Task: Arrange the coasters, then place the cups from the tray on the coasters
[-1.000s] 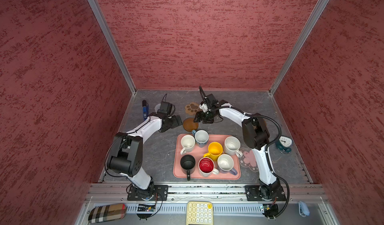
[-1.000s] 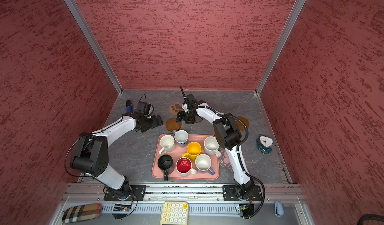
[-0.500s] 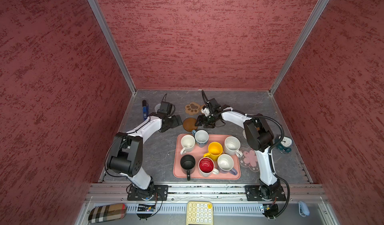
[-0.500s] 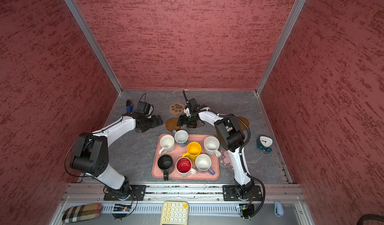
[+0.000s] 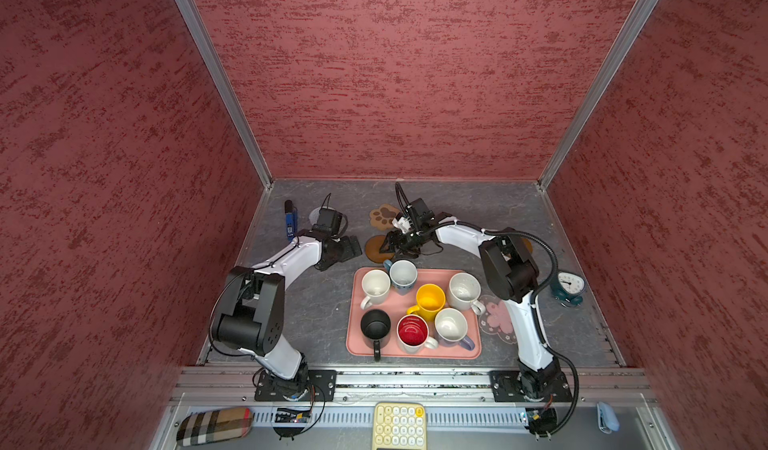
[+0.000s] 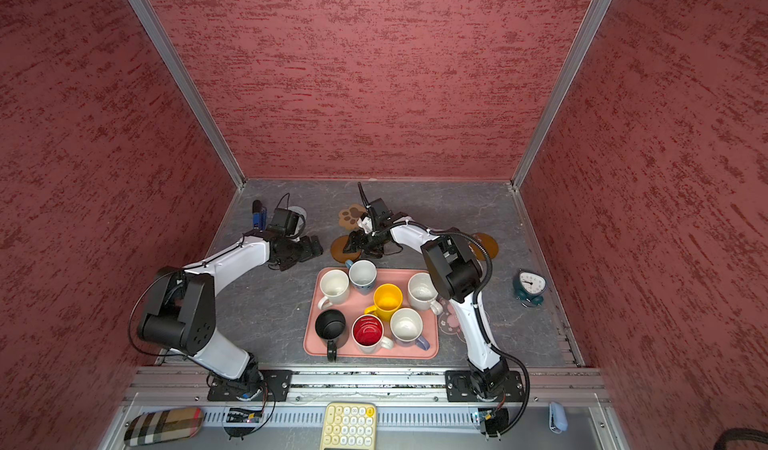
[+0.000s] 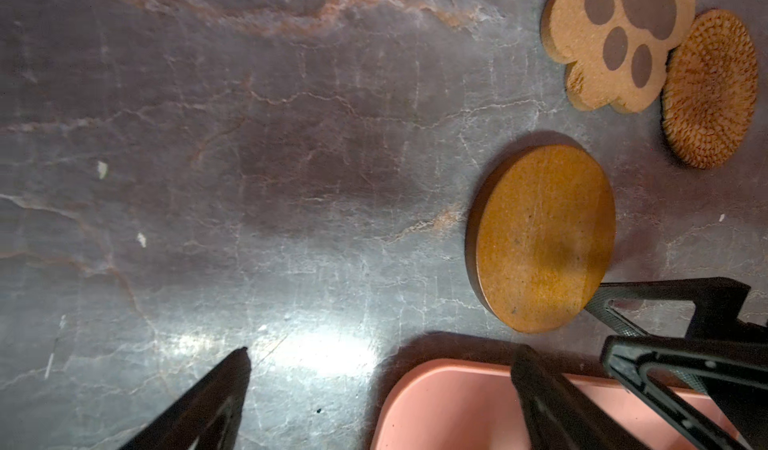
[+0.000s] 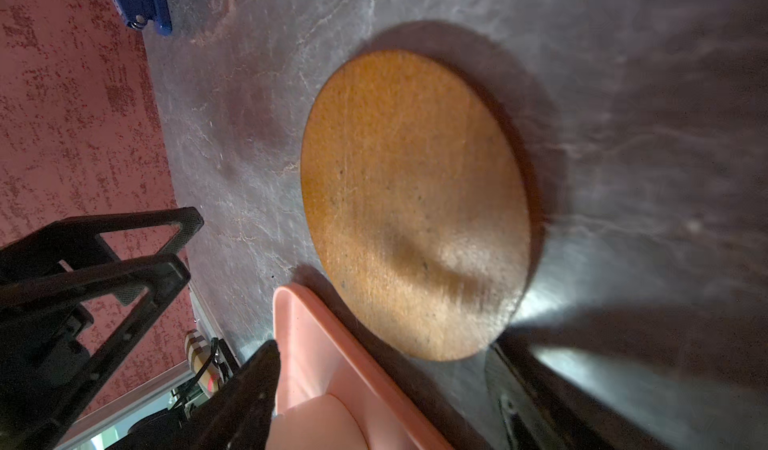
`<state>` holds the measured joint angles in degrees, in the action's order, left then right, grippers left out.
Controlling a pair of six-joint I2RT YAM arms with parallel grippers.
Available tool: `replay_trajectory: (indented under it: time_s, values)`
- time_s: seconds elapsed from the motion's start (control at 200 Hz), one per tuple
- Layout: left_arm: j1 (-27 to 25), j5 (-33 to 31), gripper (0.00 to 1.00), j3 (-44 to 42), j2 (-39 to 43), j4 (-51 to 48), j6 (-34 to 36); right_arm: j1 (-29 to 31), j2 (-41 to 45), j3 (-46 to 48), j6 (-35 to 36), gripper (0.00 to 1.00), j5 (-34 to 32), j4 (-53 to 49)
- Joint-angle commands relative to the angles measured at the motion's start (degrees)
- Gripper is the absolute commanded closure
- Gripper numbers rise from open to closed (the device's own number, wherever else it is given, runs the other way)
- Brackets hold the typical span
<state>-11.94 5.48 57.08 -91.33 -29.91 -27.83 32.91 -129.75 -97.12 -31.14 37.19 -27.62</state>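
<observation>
The left tool (image 5: 352,247) sits low with its jaws wide apart and empty, just left of a brown coaster (image 5: 375,250) lying flat on the surface (image 5: 324,302). The right tool (image 5: 390,248), jaws also apart and gripping nothing, is at that coaster's right edge, just beyond the far rim of the pink tray (image 5: 415,354).

Seven mugs (image 5: 431,297) upright on salmon tray (image 5: 446,355), brown disc coaster (image 5: 375,250) flat beside it

No legible text; clock (image 5: 567,288) dial, keypad (image 5: 399,425) keys too small.
</observation>
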Motion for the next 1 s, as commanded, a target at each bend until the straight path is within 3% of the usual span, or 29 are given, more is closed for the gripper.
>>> replay_trajectory:
  time_s: [0.0,0.326,0.656,0.997]
  values:
    - [0.82,-0.38,0.01,-0.78,1.99,1.25,-0.38,1.19,-2.45,-3.39,-1.42,0.21,1.52,1.52]
    - [1.66,0.58,0.01,-3.50,2.18,2.84,-0.29,3.24,-8.09,-11.09,-3.63,0.21,2.30,1.51]
    - [2.76,1.10,0.03,-4.70,1.90,3.19,-0.20,4.58,-16.09,-24.72,-5.22,0.22,3.75,-0.35]
    - [4.64,2.94,0.12,-4.43,0.80,3.54,-1.39,4.27,-19.52,-34.81,-4.46,0.22,3.82,-2.53]
